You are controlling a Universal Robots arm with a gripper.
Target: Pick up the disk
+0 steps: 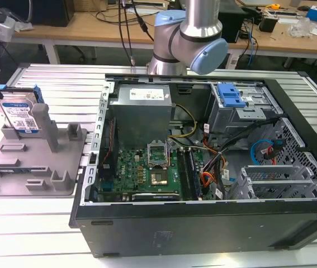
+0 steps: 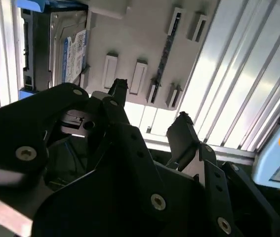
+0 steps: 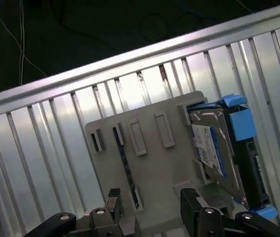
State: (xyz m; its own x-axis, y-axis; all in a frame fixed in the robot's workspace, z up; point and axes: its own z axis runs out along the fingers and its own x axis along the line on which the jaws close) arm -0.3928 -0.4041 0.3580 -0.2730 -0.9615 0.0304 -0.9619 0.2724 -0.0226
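On the exterior view's left, we see the disk (image 1: 21,114) standing on edge and tilted in the grey fixture (image 1: 41,162). The fixture rests on the ribbed bench (image 1: 63,84) beside the open computer case (image 1: 203,167).

Looking through the second wrist view, we find our pincer (image 2: 150,102) open and empty over the fixture, well apart from the disk (image 2: 73,54).

Through the first wrist view, its fingers (image 3: 191,202) are spread at the fixture's edge, and the disk (image 3: 214,148) sits off to one side.
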